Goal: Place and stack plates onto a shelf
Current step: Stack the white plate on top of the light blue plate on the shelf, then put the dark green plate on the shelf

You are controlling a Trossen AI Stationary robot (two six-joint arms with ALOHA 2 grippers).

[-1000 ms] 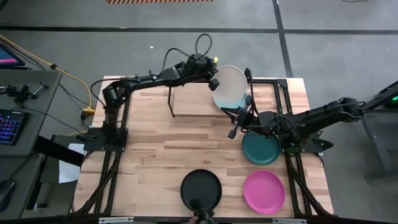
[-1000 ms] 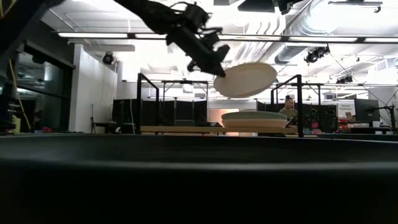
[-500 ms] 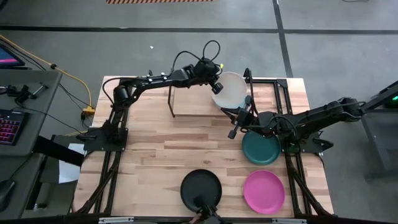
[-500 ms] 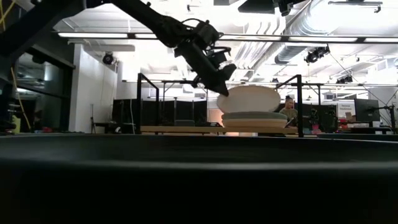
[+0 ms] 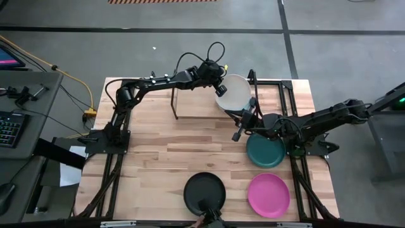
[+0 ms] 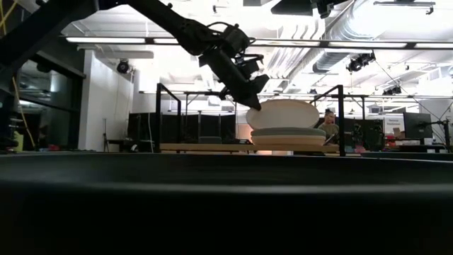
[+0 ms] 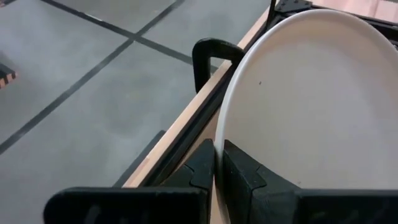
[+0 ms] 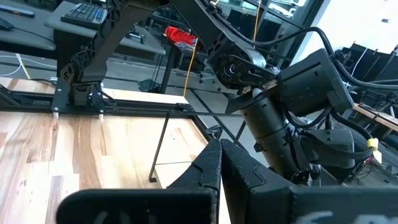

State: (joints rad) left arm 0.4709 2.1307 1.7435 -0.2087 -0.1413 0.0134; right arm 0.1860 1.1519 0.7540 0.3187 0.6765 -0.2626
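The white plate [image 5: 235, 92] [image 6: 283, 113] lies tilted on top of a short stack of plates [image 6: 289, 134] at the right end of the shelf [image 5: 196, 106], whose wood board [image 6: 205, 147] carries them. My left gripper [image 5: 219, 88] [image 6: 253, 101] [image 7: 217, 163] is shut on the white plate's rim. My right gripper [image 5: 241, 125] [image 8: 219, 155] waits shut beside the shelf's near right corner, just left of the dark teal plate [image 5: 266, 151]. The black plate [image 5: 204, 192] and the magenta plate [image 5: 269, 194] lie flat near the table's near edge. My left gripper pinches the white plate's rim [image 7: 219, 134] on its left side between the two fingers, one on each face. The fingers slant down from the table's left. Only the plate's lower edge rests on the stack [image 6: 289, 132], with the rest held up at a tilt.
The shelf's thin black uprights [image 5: 174, 104] [image 6: 340, 120] stand at its ends, close to the stack. The black tube frame [image 5: 290, 95] edges the table's right side beside the right arm. Bare wood [image 5: 164, 152] shows in the table's middle and left.
My left gripper has moved down and toward the shelf's right end, still shut on the white plate. The plate, held tilted in the air a second ago, has come down onto the stack, still tilted. For the last half second it has stayed there.
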